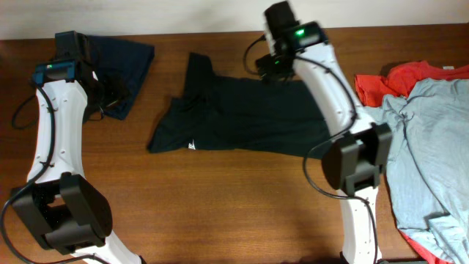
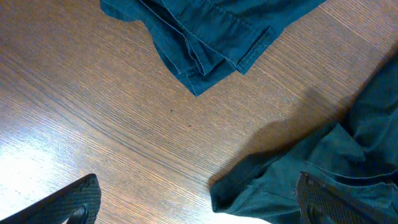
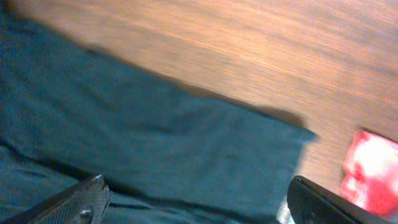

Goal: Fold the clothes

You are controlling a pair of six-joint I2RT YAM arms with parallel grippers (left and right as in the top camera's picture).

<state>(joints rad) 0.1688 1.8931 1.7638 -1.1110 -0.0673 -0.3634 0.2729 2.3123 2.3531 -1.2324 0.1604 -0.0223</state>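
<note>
Wooden table (image 1: pixel 220 192): black T-shirt (image 1: pixel 245 117) beneath right jaws (spread wide).

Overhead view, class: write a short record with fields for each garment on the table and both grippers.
Centre: black short-sleeved cloth T-shirt, spread out, white label
Far left: dark navy cloth garment, folded over
Right side: light blue-grey cloth shirt over red-orange cloth shirt
Left gripper: open, empty
Right gripper: open, above the black T-shirt

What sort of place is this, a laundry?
Likely a robot test bench, not a laundry: a left arm and a right arm stand at a wooden table, with a black shirt spread out and a grey shirt heaped at the side.
</note>
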